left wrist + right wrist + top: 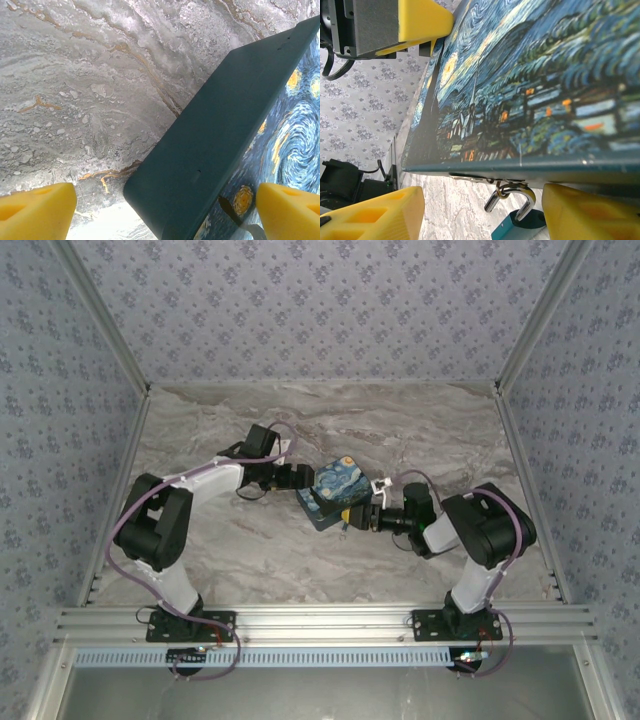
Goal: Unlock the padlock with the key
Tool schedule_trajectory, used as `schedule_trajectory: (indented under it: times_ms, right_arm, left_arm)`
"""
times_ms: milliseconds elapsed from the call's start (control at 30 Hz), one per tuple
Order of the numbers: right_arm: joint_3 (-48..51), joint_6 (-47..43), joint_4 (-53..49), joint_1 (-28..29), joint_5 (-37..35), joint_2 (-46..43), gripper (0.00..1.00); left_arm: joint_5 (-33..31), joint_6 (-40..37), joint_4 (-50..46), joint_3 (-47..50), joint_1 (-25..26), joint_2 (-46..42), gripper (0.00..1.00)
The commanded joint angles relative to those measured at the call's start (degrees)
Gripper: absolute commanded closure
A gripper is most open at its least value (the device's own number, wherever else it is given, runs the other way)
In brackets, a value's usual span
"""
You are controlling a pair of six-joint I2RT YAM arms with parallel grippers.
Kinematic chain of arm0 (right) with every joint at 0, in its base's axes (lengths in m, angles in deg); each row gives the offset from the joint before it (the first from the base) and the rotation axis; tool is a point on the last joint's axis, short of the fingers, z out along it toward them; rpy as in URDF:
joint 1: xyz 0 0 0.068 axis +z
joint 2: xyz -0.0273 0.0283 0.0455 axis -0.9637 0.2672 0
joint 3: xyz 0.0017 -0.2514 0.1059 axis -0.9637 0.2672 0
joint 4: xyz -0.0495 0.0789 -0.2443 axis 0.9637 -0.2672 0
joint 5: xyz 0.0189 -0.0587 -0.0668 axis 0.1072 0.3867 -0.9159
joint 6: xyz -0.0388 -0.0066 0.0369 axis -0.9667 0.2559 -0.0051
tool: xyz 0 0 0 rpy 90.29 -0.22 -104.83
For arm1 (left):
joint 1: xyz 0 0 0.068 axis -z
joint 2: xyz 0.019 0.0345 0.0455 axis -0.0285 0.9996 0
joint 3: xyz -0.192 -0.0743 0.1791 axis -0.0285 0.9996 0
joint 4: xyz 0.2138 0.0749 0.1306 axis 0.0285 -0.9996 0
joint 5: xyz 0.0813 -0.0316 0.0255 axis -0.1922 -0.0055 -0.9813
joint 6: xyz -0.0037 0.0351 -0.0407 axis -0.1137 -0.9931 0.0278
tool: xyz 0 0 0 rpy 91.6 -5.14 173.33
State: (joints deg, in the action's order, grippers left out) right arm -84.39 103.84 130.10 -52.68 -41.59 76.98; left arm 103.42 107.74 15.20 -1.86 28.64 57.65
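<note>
Marble-patterned table [250, 560] carries a blue-and-yellow painted box [336, 490] at centre, between the two arms. Left gripper [165, 207]: fingers spread wide, straddling the left corner of the box. One finger lies over the painted face, the other stands clear of the dark side wall, and nothing is clamped. Right gripper [482, 205]: fingers partly open at the near right edge of the box, holding nothing. Padlock [521, 226] hangs by its silvery shackle [514, 196] from a fitting on that edge, between the right gripper's fingers and closer to one of them.
</note>
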Motion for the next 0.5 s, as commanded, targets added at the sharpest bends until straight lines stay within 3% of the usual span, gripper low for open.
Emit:
schedule_trajectory:
  times_ms: [0, 467]
  right_arm:
    - [-1.16, 0.41, 2.43, 0.68, 2.55, 1.73, 0.36]
    - [-0.06, 0.34, 2.73, 0.76, 3.91, 1.5, 0.51]
  left_arm:
    - [-1.61, 0.37, -1.35, 1.6, 0.02, 1.68, 0.08]
    - [-2.41, 0.85, -1.38, 1.68, -0.02, 1.51, 0.09]
